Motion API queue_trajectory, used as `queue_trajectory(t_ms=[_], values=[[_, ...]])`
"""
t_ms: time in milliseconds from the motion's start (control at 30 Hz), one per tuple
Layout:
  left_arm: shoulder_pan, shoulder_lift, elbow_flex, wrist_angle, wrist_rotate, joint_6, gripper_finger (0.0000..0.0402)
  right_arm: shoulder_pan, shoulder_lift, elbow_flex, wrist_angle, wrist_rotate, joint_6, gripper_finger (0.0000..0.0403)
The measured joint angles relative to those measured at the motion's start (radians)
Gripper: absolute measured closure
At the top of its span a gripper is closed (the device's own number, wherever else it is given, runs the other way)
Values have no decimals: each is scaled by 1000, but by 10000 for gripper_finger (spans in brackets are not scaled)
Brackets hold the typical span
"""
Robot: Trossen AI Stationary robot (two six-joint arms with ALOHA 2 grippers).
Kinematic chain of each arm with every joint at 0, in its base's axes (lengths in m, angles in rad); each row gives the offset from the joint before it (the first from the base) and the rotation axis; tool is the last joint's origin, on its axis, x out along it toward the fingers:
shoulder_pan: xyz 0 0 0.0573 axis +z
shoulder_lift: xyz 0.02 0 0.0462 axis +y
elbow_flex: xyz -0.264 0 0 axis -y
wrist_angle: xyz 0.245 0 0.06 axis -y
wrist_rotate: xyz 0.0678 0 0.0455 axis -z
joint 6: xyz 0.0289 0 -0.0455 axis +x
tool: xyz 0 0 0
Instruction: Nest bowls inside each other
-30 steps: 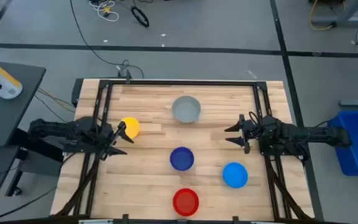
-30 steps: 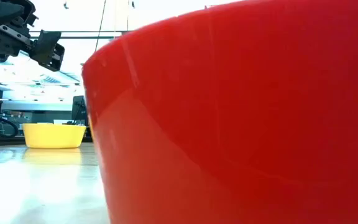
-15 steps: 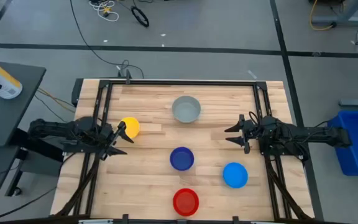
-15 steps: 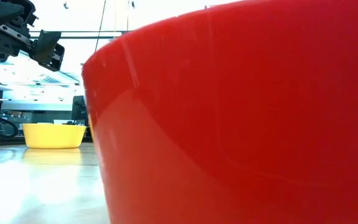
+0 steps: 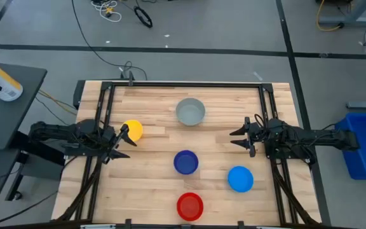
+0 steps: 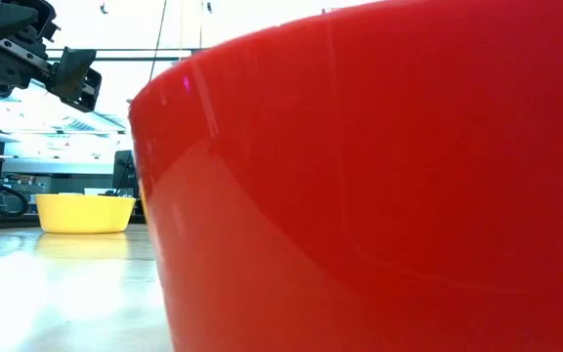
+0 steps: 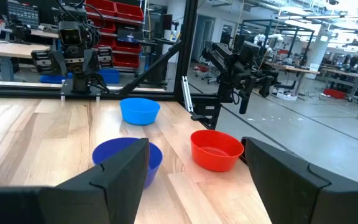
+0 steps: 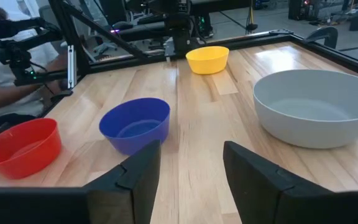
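Over on the left side of the table, the left gripper (image 5: 123,141) hangs just beside the yellow bowl (image 5: 133,130), fingers partly open and holding nothing. Moving across, the grey bowl (image 5: 190,111) sits toward the far edge in the middle, the dark blue bowl (image 5: 185,162) is at the centre, and the red bowl (image 5: 190,205) waits down at the near edge, so close to the low camera that it fills that view. Further right, the light blue bowl (image 5: 240,179) rests near the right arm's base, and above it the right gripper (image 5: 241,138) points inward toward the middle, fingers parted with a clear gap and empty. All five bowls stand apart, upright, none nested yet. These look like thin, light plastic with smooth, glossy walls, so I'd expect them to be stiff enough but a bit slippery; the sensible hold is a pinch on the rim, one finger inside and one outside, since the body is too wide to span. The grey one looks the biggest, so it likely belongs at the bottom of the stack. Compared with a second ago, nothing on the table has shifted, and both arms sit where they were; only the right fingers have eased a little closer together.
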Motion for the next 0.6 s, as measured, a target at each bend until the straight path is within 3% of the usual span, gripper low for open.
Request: queue_trajectory(t_ms=[600], values=[[0, 0, 0, 0, 0, 0, 125, 0, 0, 0, 0, 0, 0, 189]])
